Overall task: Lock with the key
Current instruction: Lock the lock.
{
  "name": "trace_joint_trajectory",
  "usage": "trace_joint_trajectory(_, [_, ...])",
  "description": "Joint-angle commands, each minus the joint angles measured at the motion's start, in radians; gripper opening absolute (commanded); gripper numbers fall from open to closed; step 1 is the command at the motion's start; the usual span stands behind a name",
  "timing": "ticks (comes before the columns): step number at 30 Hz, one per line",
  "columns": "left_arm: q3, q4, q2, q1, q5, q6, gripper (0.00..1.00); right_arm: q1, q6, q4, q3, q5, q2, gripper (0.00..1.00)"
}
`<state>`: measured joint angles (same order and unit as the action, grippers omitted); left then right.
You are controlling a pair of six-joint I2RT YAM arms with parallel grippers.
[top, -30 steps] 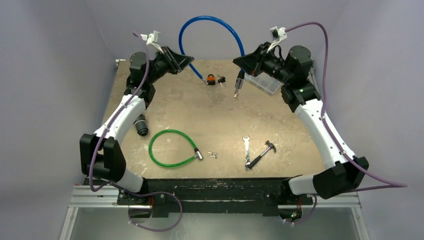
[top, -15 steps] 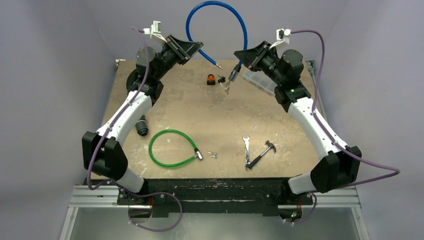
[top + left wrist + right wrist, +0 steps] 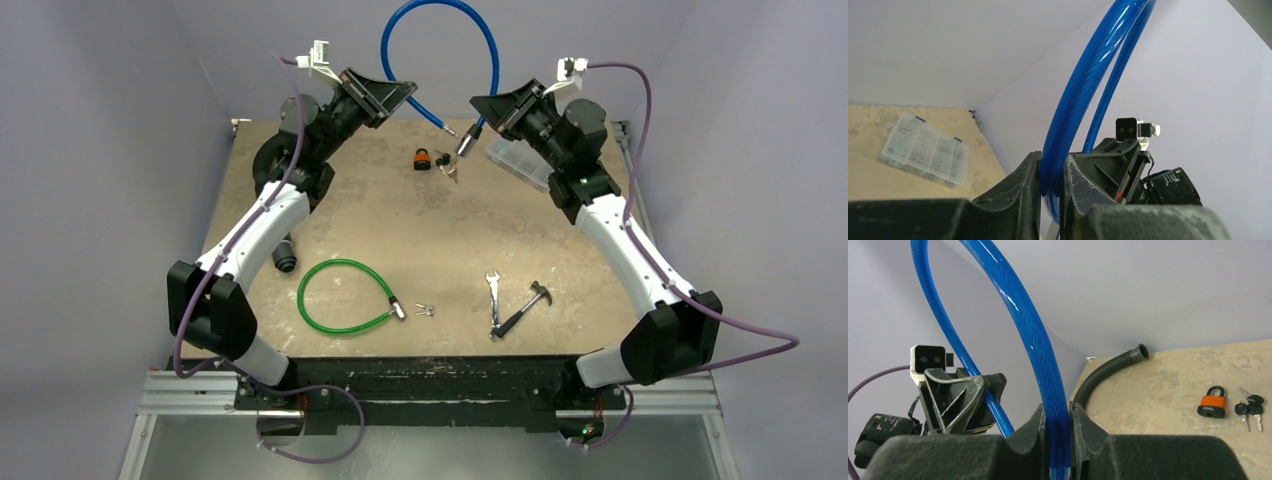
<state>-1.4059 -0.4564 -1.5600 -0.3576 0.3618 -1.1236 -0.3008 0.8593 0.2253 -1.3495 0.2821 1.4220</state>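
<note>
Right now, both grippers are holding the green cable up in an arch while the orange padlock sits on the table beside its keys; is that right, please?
Not quite: the left gripper and right gripper hold up the blue cable; the green cable lies on the table, as the top external view shows. The rest stands.

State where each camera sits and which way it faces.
Top external: above, behind the bases, looking down at the table; left arm, right arm show.
Left wrist: on left end effector, facing right arm; own fingers show.
Right wrist: on right end effector, facing left arm; own fingers show.
Both wrist views share the blue cable.
</note>
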Motion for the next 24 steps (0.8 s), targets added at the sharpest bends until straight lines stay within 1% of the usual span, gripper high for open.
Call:
trace_joint_trajectory(1, [-0.065,-0.116,0.011,-0.009,0.002,-0.032,0.0,0.0,0.033,0.026,-0.039,-0.036,0.014,0.0])
trace_joint_trajectory(9, [-0.058,-0.125,0.012,-0.021,0.013,-0.009,0.0,0.0,0.051,0.027,-0.055,-0.012,0.029,0.0])
trace_joint_trajectory(24, [-0.052,-0.093,0.008,-0.026,0.003,0.038,0.0,0.0,0.062,0.011,-0.087,-0.026,0.041,0.0])
